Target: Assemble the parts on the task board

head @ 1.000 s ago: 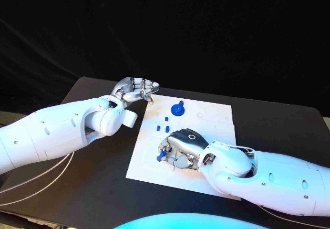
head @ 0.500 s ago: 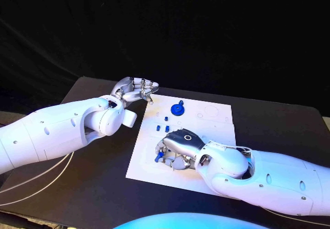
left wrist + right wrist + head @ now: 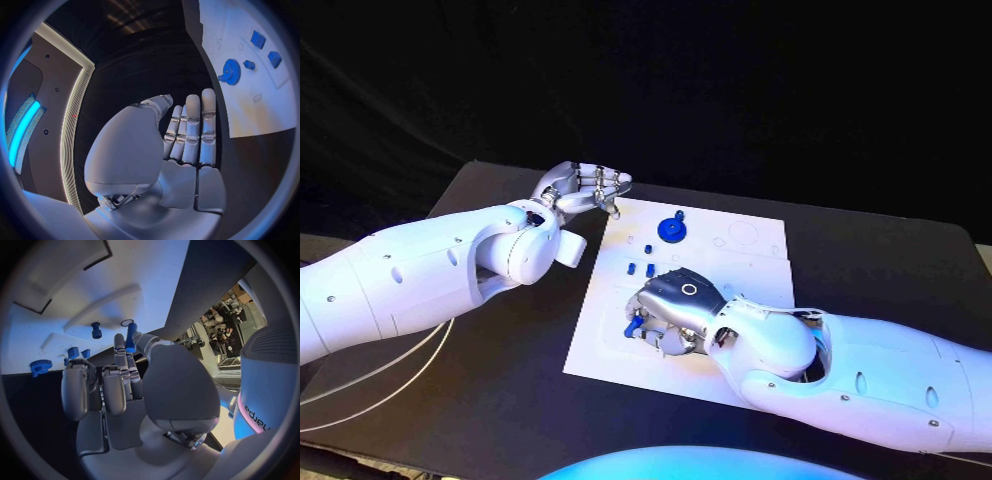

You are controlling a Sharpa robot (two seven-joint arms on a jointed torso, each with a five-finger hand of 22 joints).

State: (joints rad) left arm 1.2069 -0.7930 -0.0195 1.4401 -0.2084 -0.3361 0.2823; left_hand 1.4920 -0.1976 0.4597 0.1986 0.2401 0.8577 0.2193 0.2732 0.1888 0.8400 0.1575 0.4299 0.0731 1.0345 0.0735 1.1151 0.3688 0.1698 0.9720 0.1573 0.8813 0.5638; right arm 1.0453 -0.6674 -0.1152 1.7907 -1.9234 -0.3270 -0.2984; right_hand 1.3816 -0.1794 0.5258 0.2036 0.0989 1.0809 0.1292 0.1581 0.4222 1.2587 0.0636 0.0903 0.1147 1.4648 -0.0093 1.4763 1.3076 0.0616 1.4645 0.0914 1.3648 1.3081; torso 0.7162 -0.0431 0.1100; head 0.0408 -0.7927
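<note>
The white task board lies mid-table. My right hand hovers over its near left part and pinches a slim blue peg between thumb and a finger; the head view shows the peg under the hand. A blue gear stands on the far part of the board, with small blue blocks just nearer. In the right wrist view a short blue peg stands in the board. My left hand stays off the board's far left corner, holding nothing, its fingers side by side.
Black tabletop surrounds the board on all sides. Shallow recesses and outlines mark the board's far right part. My left forearm lies along the table left of the board.
My right hand has shifted slightly to the left over the board's near part, still holding the blue peg. The left hand has not moved.
</note>
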